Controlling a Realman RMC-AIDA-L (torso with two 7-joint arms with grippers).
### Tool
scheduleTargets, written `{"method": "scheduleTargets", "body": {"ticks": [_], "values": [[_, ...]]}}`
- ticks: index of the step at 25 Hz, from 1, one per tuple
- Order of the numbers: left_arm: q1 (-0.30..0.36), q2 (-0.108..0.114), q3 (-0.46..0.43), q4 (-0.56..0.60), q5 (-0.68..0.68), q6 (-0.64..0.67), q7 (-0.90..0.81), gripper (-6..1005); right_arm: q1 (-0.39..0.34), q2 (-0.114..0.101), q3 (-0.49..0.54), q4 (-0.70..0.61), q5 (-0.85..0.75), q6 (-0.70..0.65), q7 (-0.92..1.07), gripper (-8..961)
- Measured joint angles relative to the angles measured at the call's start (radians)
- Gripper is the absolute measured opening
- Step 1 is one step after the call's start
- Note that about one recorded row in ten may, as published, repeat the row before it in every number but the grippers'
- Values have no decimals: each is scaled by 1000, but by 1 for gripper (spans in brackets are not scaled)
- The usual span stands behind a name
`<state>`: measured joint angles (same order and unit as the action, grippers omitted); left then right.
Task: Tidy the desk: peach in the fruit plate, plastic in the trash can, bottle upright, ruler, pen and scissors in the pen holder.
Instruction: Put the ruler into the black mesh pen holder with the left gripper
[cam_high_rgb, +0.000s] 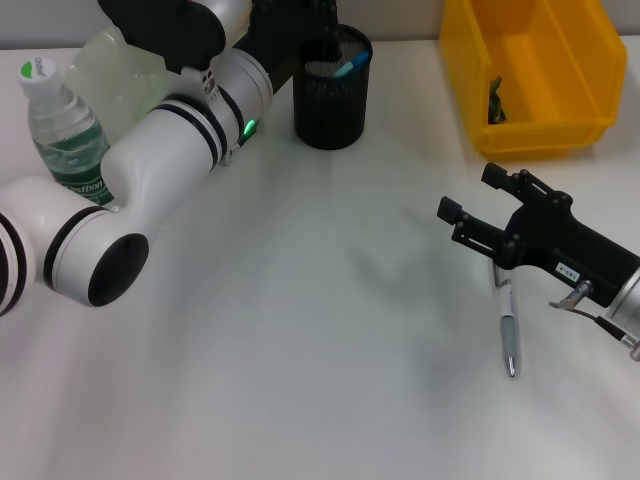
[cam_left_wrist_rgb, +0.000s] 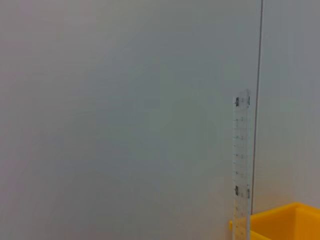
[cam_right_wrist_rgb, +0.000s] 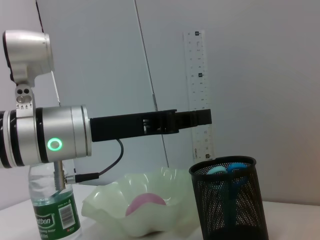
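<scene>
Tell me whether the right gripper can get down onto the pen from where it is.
Probably yes. The right gripper hangs open just beside the pen, which lies alone on the bare table under that arm. Nothing stands between them; the yellow bin sits farther back.

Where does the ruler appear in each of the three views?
Head view: not visible, hidden behind the left arm above the pen holder.
Left wrist view: ruler upright, beside the yellow bin.
Right wrist view: ruler upright in the left gripper, above the holder.
Landmark shared by the head and right wrist views: the pen holder.
</scene>
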<state>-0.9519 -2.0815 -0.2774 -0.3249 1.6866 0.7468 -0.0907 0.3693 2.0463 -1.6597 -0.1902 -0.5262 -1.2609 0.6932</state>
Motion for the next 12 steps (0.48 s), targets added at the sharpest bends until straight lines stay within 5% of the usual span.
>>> {"method": "scheduleTargets", "body": {"ticks": [12], "values": [[6, 0, -3, -1, 46, 2, 0, 28, 3, 2, 0, -3, 0, 0, 0, 826]]}}
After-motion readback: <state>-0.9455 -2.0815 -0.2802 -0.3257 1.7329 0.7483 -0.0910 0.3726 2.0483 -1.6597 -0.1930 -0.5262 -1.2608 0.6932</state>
